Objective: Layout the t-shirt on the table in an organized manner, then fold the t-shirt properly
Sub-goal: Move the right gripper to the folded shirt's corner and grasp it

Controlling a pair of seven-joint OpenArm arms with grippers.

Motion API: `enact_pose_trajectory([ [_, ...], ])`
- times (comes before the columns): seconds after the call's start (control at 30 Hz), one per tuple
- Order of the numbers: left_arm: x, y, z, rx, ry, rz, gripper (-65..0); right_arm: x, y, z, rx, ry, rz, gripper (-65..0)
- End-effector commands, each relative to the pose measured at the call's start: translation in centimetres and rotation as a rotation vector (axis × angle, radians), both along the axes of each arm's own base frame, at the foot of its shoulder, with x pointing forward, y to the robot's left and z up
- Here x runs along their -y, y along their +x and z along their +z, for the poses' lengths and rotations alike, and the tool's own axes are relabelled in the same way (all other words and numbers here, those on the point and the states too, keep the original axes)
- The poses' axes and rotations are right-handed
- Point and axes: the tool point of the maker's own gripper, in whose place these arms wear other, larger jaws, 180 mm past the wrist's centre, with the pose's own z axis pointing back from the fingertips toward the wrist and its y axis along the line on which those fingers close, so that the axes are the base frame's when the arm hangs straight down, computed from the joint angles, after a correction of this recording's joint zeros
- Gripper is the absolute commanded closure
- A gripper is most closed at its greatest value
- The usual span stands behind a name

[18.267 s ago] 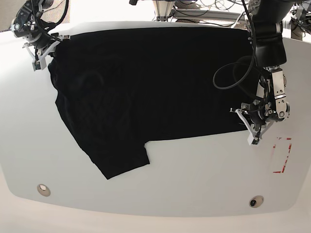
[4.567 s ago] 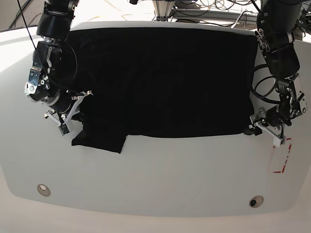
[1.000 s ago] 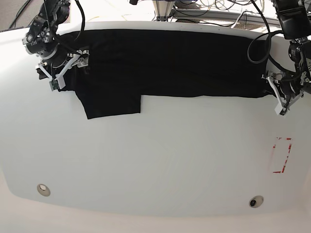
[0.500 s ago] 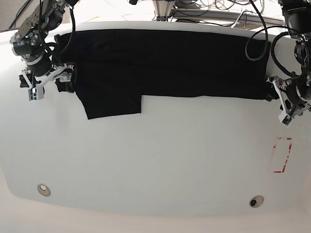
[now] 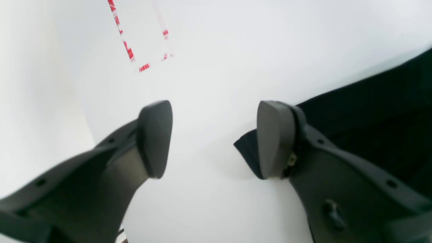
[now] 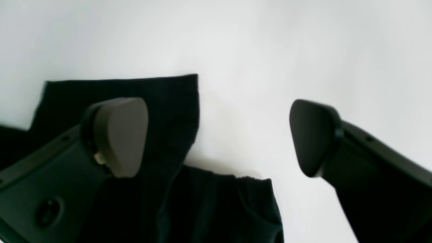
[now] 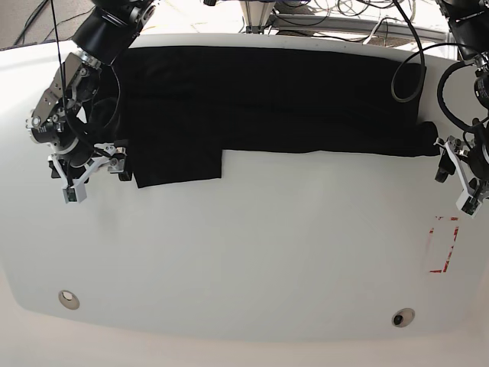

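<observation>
shirt: the t-shirt (image 7: pixel 267 95) lies along the 12 o'clock edge of the table (image 7: pixel 252 260) as a long flat band, one sleeve flap poking toward 6 o'clock at the 9 o'clock end.
progress: looks about halfway to me, lengthwise fold made, cross folds still to do.
left gripper (image 7: pixel 461 177): spread, holding nothing, just off the 3 o'clock end.
right gripper (image 7: pixel 90 170): wide apart, empty, beside the sleeve.
wrist views: the left one shows the hem corner well below a fingertip (image 5: pixel 274 140); the right shows the sleeve edge (image 6: pixel 175 111) under one pad.
base view: this one shows the whole band and the red mark (image 7: pixel 443 243).
</observation>
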Motion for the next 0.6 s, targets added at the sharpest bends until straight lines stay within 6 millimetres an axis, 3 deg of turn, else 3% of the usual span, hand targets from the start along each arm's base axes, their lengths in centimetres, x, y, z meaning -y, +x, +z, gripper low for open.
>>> enact_pose_trajectory([
  [0.0, -0.7, 0.4, 1.4, 0.033, 0.027, 0.001, -37.4, 0.2, 1.9, 0.0, 0.041, 0.018, -0.001, -63.6],
  [0.27, -1.4, 0.1, 1.6, 0.040, 0.026, 0.027, -37.4, -0.5, 2.0, -4.4, -0.049, 0.072, 0.023, -63.6],
  [0.57, -1.4, 0.1, 1.5, 0.040, 0.023, 0.029, -37.4, -3.2, 1.4, -6.0, -0.091, 0.121, 0.102, -63.6],
])
